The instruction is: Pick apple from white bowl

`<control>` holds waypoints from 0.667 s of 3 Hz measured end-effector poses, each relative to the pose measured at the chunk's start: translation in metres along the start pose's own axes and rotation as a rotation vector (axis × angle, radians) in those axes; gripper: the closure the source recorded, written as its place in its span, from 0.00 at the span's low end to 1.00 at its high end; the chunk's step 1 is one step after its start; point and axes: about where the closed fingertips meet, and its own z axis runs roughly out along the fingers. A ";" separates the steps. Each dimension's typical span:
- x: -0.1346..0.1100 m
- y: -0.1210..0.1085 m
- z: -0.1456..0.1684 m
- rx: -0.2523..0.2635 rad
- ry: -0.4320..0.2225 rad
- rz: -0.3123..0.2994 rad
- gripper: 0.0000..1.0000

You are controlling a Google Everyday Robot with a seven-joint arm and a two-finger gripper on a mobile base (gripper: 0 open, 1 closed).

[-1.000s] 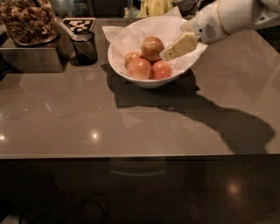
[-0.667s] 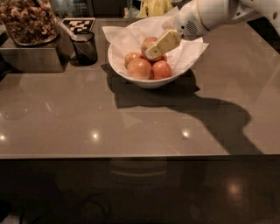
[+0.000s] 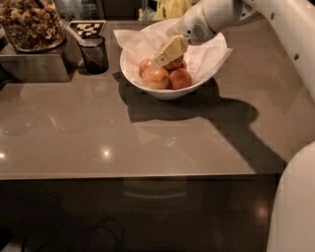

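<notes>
Camera view: nearest, at the right edge, a white part of the robot's body fills the corner, and beyond it the glossy brown bench lies bare up to the dark shadow that the arm and bowl cast. Further back, towards the middle, stands the white bowl, lined with crinkled white paper. Two brighter orange-pink apples sit at its near side, one left and one right, touching each other. The dull red-brown apple lies just behind them, still down in the bowl. The hand, yellowish, reaches down and leftward from the white arm and lies across the left of that apple. Whether it is open, closed or already gripping I cannot tell. As I judge it, the reach into the bowl is done. The grip and the lift clear of the rim are left. Against the earlier frames, the hand was over the right rim a second ago, then came to the middle of the bowl. Now it sits slightly further left and lower among the fruit, while the bowl and apples look unmoved. To the far left are a black mesh cup, a container heaped with brown snacks and a checkered marker.
</notes>
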 end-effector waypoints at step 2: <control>0.034 -0.003 0.011 -0.055 0.067 0.049 0.19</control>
